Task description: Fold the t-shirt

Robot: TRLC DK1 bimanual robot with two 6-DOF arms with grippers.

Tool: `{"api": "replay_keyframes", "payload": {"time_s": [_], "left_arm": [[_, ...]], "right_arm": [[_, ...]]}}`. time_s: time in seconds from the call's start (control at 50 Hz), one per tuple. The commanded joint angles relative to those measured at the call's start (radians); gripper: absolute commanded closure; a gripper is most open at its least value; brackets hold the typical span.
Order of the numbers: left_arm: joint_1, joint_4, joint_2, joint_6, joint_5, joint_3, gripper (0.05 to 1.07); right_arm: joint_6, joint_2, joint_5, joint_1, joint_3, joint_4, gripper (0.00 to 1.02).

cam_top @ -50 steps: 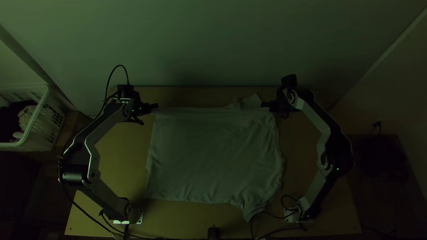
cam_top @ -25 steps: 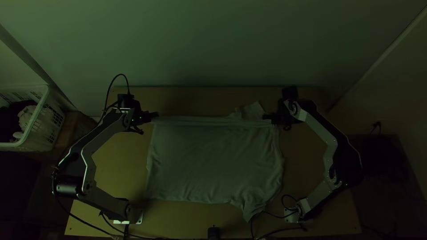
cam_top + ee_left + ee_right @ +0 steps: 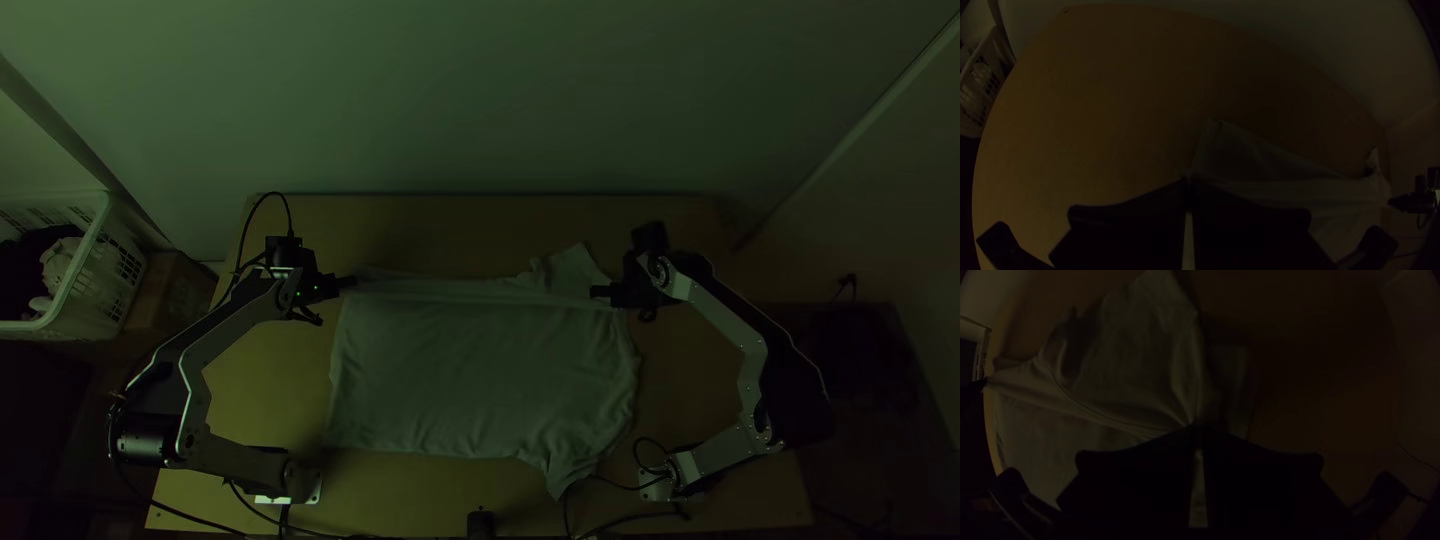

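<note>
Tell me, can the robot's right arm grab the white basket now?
Probably not: the right tool is shut on the t-shirt, and the left arm stands between it and the white basket, beyond the left edge of the table.

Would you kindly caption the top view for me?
Left gripper and right gripper hold the t-shirt by its far side.

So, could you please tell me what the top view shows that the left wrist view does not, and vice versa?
Top view: the left base, the right base and the t-shirt's near edge. Left wrist view: the left tool's two fingers up close, tips together on the cloth, with a flap lying beyond them. Both: the t-shirt, the table, the white basket and the right tool.
</note>
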Motion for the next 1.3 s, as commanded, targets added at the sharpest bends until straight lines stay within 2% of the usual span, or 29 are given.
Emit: {"api": "replay_keyframes", "payload": {"time_s": [0.0, 0.62, 0.66, 0.68, 0.7, 0.74, 0.78, 0.82, 0.84, 0.88, 0.94, 1.08, 1.2, 1.28], "left_arm": [[0.017, 0.027, -0.016, 0.007, -0.004, -0.043, 1.05], [0.028, 0.106, 0.042, 0.02, -0.007, -0.12, 1.05], [0.027, 0.12, 0.053, 0.022, -0.007, -0.126, 1.0], [0.027, 0.129, 0.059, 0.022, -0.007, -0.129, 0.92], [0.025, 0.134, 0.062, 0.022, -0.006, -0.134, 0.8], [0.019, 0.137, 0.068, 0.031, -0.007, -0.14, 0.53], [0.014, 0.142, 0.076, 0.034, -0.007, -0.141, 0.32], [0.008, 0.142, 0.079, 0.037, -0.007, -0.146, 0.14], [0.008, 0.142, 0.079, 0.039, -0.007, -0.148, 0.1], [0.008, 0.142, 0.071, 0.037, -0.006, -0.149, 0.1], [0.008, 0.14, 0.044, 0.034, -0.003, -0.155, 0.1], [0.008, 0.132, -0.07, 0.007, 0.019, -0.169, 0.1], [0.007, 0.116, -0.154, 0.007, 0.02, -0.16, 0.1], [0.007, 0.074, -0.205, 0.007, 0.022, -0.146, 0.1]], "right_arm": [[-0.006, -0.041, 0.023, 0.015, -0.07, 0.014, 1.0], [-0.008, -0.096, 0.044, 0.029, -0.225, 0.086, 1.0], [-0.009, -0.087, 0.044, 0.029, -0.229, 0.094, 1.0], [-0.012, -0.08, 0.046, 0.029, -0.231, 0.097, 1.0], [-0.014, -0.073, 0.046, 0.029, -0.229, 0.097, 0.99], [-0.014, -0.059, 0.051, 0.028, -0.229, 0.098, 0.92], [-0.014, -0.053, 0.049, 0.028, -0.232, 0.097, 0.74], [-0.008, -0.048, 0.051, 0.026, -0.238, 0.095, 0.57], [-0.006, -0.048, 0.051, 0.026, -0.241, 0.095, 0.52], [-0.003, -0.05, 0.058, 0.023, -0.24, 0.095, 0.46], [-0.003, -0.065, 0.06, 0.023, -0.241, 0.086, 0.32], [0.0, -0.129, 0.058, 0.017, -0.231, 0.078, 0.16], [0.002, -0.145, 0.054, 0.008, -0.186, -0.003, 0.13], [0.0, -0.176, 0.051, 0.009, -0.179, -0.012, 0.13]]}}
